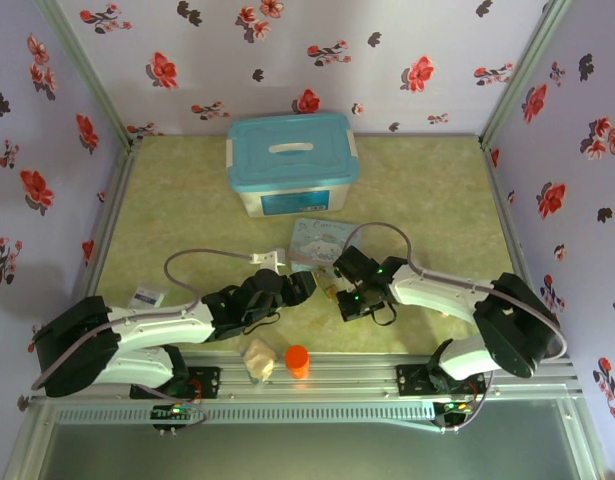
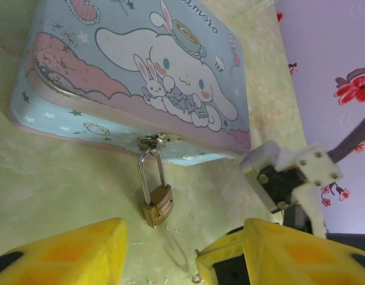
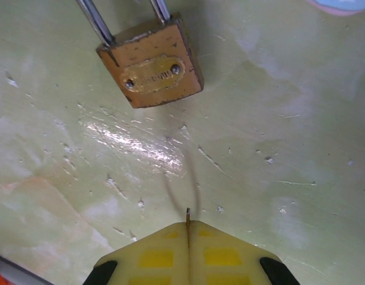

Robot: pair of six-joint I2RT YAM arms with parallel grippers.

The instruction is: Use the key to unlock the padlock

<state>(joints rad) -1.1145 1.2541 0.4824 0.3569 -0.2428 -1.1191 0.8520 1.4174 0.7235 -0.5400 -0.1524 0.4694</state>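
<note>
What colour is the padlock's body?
Brass-gold, a little speckled, on the padlock; it shows best in the right wrist view.

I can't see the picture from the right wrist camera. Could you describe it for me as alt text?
A small brass padlock lies on a pale green table, its silver shackle running off the top edge. Below it, the yellow right gripper, shut tight, pinches a thin key whose tip points toward the padlock.

Brass padlock (image 3: pixel 151 70) lies flat, shackle through a hasp (image 2: pixel 161 139) — key (image 3: pixel 187 215) tip pokes from closed right jaws.
</note>
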